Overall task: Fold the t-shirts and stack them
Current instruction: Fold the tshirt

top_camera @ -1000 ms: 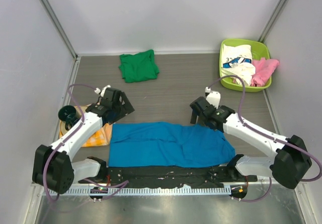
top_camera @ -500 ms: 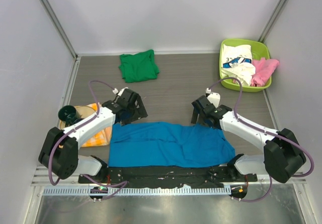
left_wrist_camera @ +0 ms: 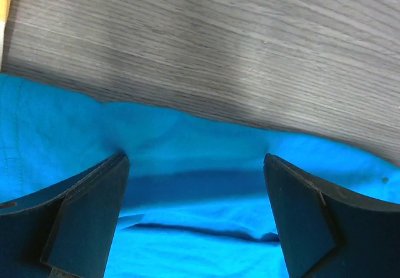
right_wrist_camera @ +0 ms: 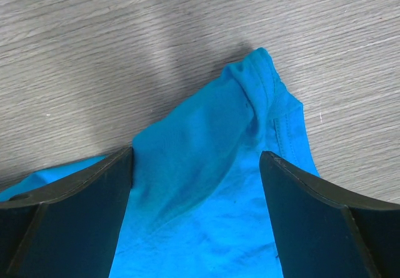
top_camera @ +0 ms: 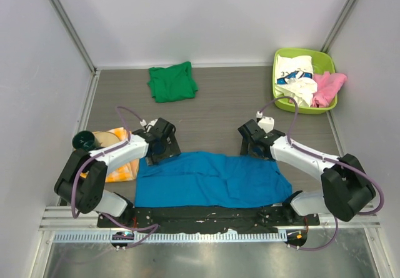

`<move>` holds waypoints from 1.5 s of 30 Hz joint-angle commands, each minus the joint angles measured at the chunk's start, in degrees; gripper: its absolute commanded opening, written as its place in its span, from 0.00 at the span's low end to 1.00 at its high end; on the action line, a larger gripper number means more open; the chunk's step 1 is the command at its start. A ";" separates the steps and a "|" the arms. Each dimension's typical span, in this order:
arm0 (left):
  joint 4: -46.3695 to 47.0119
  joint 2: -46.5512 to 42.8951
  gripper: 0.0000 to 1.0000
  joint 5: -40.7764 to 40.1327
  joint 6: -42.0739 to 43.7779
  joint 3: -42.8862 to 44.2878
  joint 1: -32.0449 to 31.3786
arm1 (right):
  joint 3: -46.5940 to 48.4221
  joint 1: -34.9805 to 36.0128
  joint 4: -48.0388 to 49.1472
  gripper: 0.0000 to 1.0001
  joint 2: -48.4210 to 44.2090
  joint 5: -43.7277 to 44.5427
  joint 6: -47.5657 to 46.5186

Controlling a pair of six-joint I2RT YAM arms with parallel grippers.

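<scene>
A bright blue t-shirt [top_camera: 209, 179] lies spread flat near the table's front edge. My left gripper [top_camera: 164, 151] is open over its far left edge, jaws wide with blue cloth [left_wrist_camera: 194, 184] between them. My right gripper [top_camera: 256, 148] is open over its far right corner, a sleeve [right_wrist_camera: 206, 159] between the jaws. A green t-shirt [top_camera: 172, 82] lies folded at the back. White printed [top_camera: 295, 73] and pink [top_camera: 328, 87] shirts sit in a lime basket [top_camera: 280, 100].
A small orange-yellow checked cloth [top_camera: 119, 168] lies at the left beside a dark green round object [top_camera: 83, 142]. Walls close off the table on three sides. A black strip and metal rail run along the front edge.
My left gripper has moved right and forward onto the blue shirt's far left edge. My right gripper has shifted slightly toward the shirt's far right corner.
</scene>
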 commanded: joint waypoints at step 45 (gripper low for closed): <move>-0.10 -0.75 0.99 3.89 3.71 21.14 11.51 | 30.28 -13.28 -2.07 1.00 15.03 1.56 -3.55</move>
